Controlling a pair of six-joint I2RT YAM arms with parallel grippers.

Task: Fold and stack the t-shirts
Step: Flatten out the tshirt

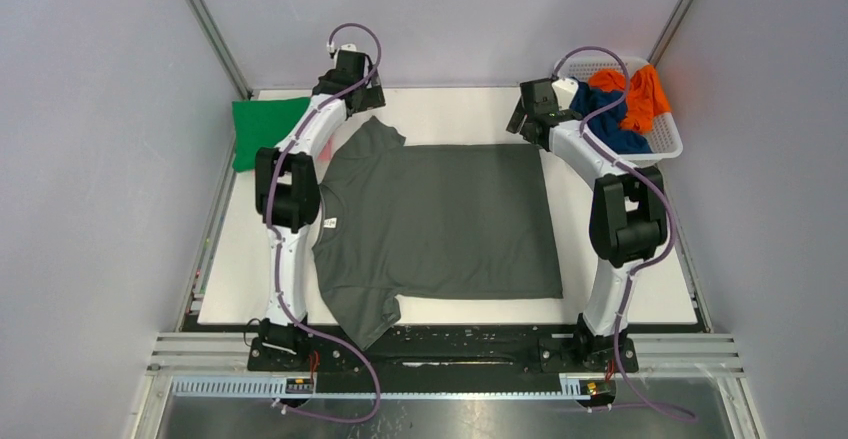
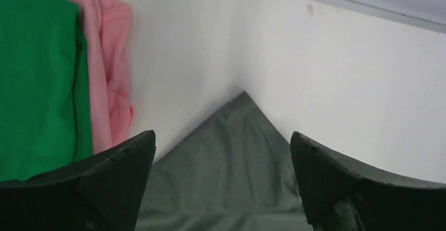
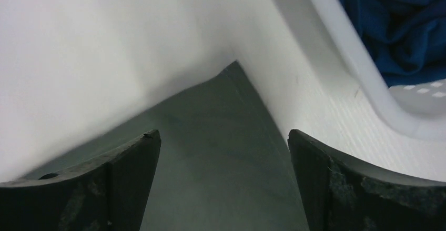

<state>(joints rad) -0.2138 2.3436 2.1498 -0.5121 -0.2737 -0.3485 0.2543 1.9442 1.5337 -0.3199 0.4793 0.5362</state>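
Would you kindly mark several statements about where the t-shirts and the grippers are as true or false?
1. The dark grey t-shirt lies spread flat on the table. True.
2. The green t-shirt sits in the basket. False: it lies folded at the table's far left, over the pink t-shirt.
3. The left gripper and right gripper are both open. True.
4. The basket holds only a pink shirt. False: it holds the orange t-shirt and the navy t-shirt.
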